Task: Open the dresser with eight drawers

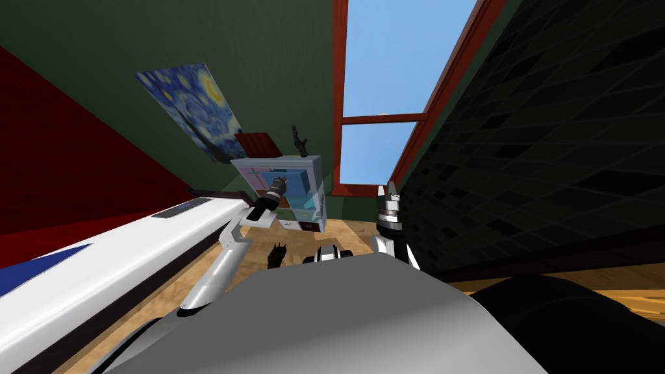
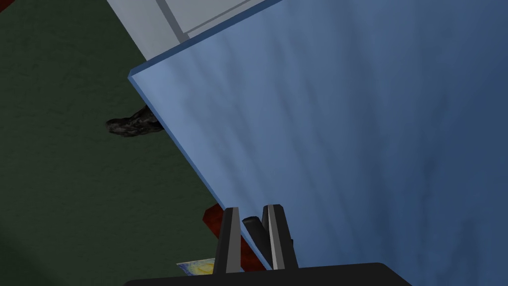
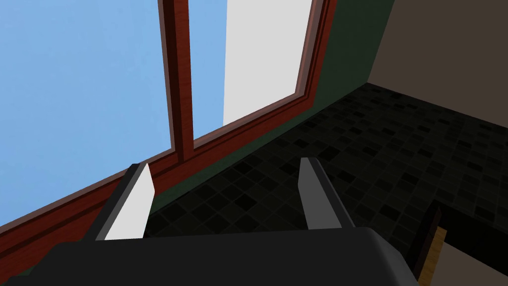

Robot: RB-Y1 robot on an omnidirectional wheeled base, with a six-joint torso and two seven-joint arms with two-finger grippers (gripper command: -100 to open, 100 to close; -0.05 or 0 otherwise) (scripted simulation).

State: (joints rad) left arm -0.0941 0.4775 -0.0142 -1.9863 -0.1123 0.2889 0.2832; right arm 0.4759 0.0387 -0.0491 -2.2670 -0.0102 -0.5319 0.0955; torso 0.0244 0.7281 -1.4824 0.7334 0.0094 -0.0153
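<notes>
The dresser [image 1: 305, 214] is a pale box with coloured drawer fronts, standing against the dark green wall ahead. My left arm reaches out to it, and the left gripper [image 1: 279, 184] is at a blue drawer front [image 1: 297, 182]. In the left wrist view that blue front [image 2: 357, 129] stands close up, its edge proud of the white frame [image 2: 149, 25]. My left gripper [image 2: 252, 209] is shut on a small dark handle [image 2: 253, 226] between its fingers. My right gripper [image 1: 388, 191] is raised beside the dresser, open [image 3: 226, 166] and holding nothing.
A white bed [image 1: 97, 260] runs along my left. A window [image 1: 389, 84] with a red-brown frame rises right of the dresser, and a dark tiled wall [image 1: 552, 162] closes the right side. A dark object [image 1: 299, 139] stands on the dresser, another [image 1: 278, 254] on the wooden floor.
</notes>
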